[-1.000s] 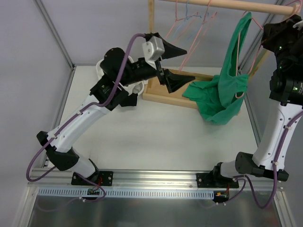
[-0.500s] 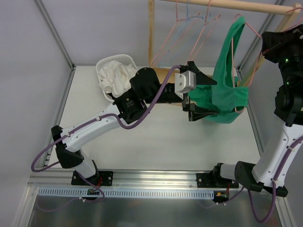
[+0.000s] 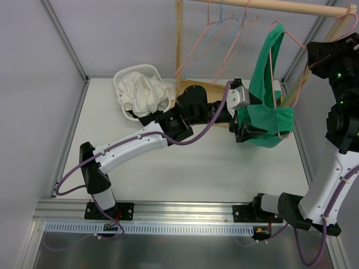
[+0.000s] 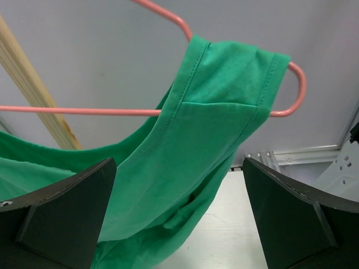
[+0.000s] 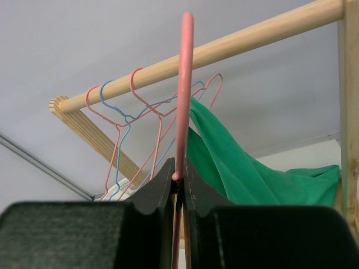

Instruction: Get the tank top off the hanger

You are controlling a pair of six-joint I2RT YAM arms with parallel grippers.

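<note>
Tank top (image 3: 268,106), green, hangs from the pink hanger (image 3: 297,39) above the far right corner of the table (image 3: 185,168). One strap is looped over the hanger's shoulder and the body sags below. The right gripper (image 5: 178,179) is pressed together on the hanger's wire, pinching it below the rack's wooden rail (image 3: 269,5); whether the hook rests on that rail cannot be told. The left gripper (image 4: 178,162) is spread wide, one finger on either side of the strap and upper body, with the cloth between them apparently untouched. The step in hand looks like grasping the garment: the hanger is secured, but the cloth is not yet taken. Next, the left fingers would need to close on the fabric near the strap without catching the wire. They could then draw it off the hanger's end toward the table's near edge while the right grip holds firm.
</note>
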